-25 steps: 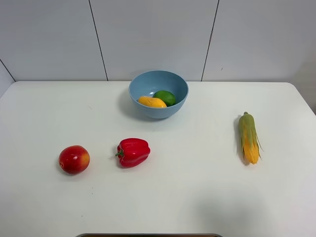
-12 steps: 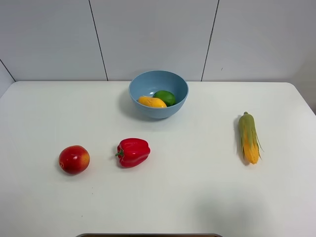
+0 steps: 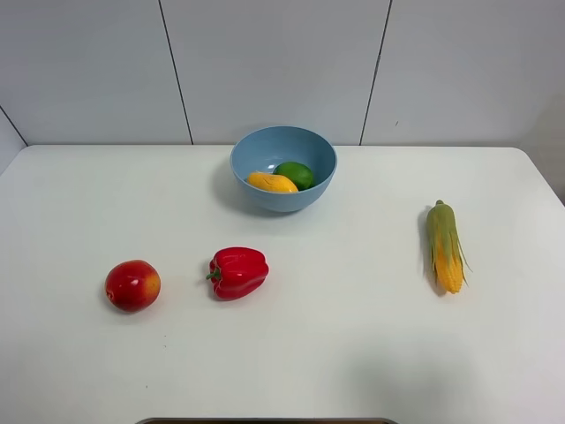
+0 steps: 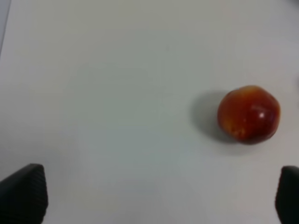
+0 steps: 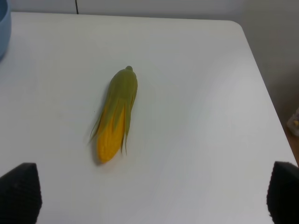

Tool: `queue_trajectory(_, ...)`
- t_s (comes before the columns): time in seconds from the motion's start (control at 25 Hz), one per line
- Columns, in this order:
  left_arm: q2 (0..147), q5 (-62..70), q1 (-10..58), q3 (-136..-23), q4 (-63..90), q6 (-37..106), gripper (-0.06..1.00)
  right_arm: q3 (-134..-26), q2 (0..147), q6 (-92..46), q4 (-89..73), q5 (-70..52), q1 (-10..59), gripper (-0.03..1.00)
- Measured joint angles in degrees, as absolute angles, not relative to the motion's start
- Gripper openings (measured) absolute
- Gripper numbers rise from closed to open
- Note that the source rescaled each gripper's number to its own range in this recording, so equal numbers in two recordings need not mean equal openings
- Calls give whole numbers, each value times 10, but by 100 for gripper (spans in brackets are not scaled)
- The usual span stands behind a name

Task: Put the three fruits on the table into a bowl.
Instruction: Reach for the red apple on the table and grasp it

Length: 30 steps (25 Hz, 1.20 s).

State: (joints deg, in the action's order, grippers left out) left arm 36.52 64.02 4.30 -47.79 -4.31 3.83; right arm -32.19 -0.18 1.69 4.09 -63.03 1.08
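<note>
The red apple [image 3: 132,284] with a yellowish blush sits on the white table [image 3: 335,344] at the front left. The light-blue bowl [image 3: 265,201] stands at the back centre and holds the green lime [image 3: 296,173] and the yellow-orange mango [image 3: 272,183]. Neither gripper shows in the exterior view. In the left wrist view, my left gripper [image 4: 156,189] is open and empty above the table, with the apple [image 4: 248,113] ahead of it and apart from its fingers. My right gripper [image 5: 152,189] is open and empty.
A glossy red bell pepper [image 3: 238,271] lies just right of the apple. A corn cob with green husk [image 3: 445,246] lies at the right, and in the right wrist view it [image 5: 117,112] is ahead of the right gripper. The bowl's edge [image 5: 2,28] shows there too.
</note>
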Motion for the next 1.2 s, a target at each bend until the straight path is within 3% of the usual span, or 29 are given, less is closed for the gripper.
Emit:
queue_trajectory(0.48,527,609,98,-491,-43,109,100,-322,-2,17,41,-630,11,93)
queue_trajectory(1.2,748,560,205,-550,-33,13,100,-322,-2,17,41,-630,11,93)
